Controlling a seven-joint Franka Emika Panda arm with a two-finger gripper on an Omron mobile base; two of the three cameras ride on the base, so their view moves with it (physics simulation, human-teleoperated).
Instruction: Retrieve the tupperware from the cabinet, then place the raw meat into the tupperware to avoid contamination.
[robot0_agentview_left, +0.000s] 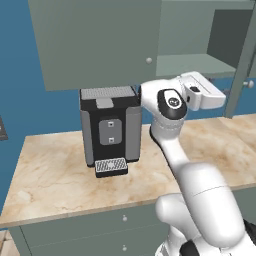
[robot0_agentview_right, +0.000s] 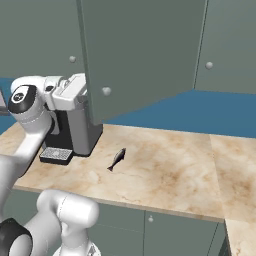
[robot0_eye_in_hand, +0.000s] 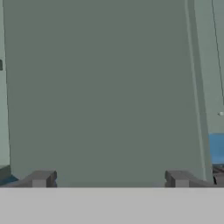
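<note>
Grey-green cabinet is taking up the top of the left base view, one door standing open at the right edge, the inner shelf showing bare at upper right. Tupperware isn't spotted anywhere, so my read is retrieval isn't done yet and we're early in the task. In the hand view the gripper is sitting released, both dark finger tips wide apart at the bottom of the frame, nothing between them, pointing at a flat grey-green door panel. In the right base view the open door is hanging across the upper middle, with the hand tucked just left of its edge. Raw meat, a small dark fish, is lying on the marble counter at centre-left of the right base view, well apart from the gripper and right of the coffee machine. That machine is standing mid-left in the left base view, its drip tray sticking out in front, directly below the cabinet. Left to do, as I judge it: find and pull the container, set it down, then pick the fish and drop it in. Likely obstructions: the swung-open door crowding the wrist, and the coffee machine sitting under the reach path.
</note>
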